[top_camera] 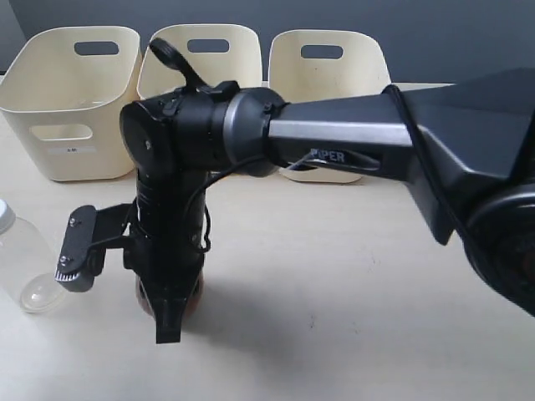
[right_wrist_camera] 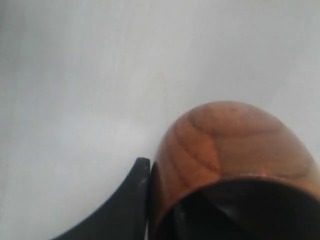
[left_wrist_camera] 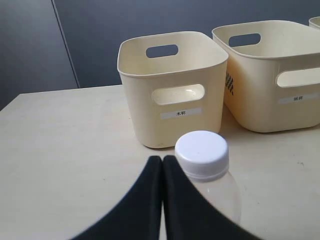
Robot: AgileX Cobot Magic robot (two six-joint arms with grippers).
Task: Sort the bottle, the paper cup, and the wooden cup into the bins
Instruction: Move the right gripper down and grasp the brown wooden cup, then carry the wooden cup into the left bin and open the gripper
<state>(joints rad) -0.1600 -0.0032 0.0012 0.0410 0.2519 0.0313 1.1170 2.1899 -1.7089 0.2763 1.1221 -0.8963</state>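
The wooden cup (right_wrist_camera: 225,145), reddish-brown with a dark inside, fills the lower right of the right wrist view. My right gripper (right_wrist_camera: 160,200) is shut on its wall, one black finger (right_wrist_camera: 132,195) pressed on the outside and the other hidden inside. In the exterior view this gripper (top_camera: 171,322) points down over the cup (top_camera: 195,292) at the table's front left. The clear bottle (top_camera: 25,267) with its white cap (left_wrist_camera: 201,152) stands at the far left. My left gripper (left_wrist_camera: 162,162) is shut and empty, held back from the bottle (left_wrist_camera: 215,195). The paper cup is out of view.
Three cream bins (top_camera: 50,109) (top_camera: 238,58) (top_camera: 355,63) line the back of the table. The right arm (top_camera: 351,138) stretches across in front of the middle and right bins. In the left wrist view a labelled bin (left_wrist_camera: 145,100) stands just beyond the bottle, another (left_wrist_camera: 260,95) beside it.
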